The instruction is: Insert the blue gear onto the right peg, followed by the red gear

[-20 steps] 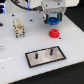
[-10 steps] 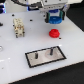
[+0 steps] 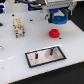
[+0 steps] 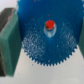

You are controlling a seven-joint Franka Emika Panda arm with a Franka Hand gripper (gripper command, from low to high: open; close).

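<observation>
My gripper (image 3: 59, 18) is shut on the blue gear (image 3: 59, 20) and holds it in the air at the back of the table, above and just behind the red gear (image 3: 54, 33). In the wrist view the blue gear (image 4: 47, 45) fills the picture, with a teal finger pad (image 4: 9, 45) pressed against its rim. The red gear (image 4: 49, 24) shows through its hub hole. The grey black-edged plate (image 3: 57, 55) lies nearer the front. Its right peg (image 3: 50, 50) and the other peg (image 3: 36, 57) stand bare.
A beige blocky object (image 3: 19, 27) stands on the white table (image 3: 15, 65) at the exterior view's left. The arm's white body (image 3: 60, 4) hangs over the back edge.
My gripper with the blue gear has drifted slightly towards the exterior view's right. The red gear and the plate have not moved.
</observation>
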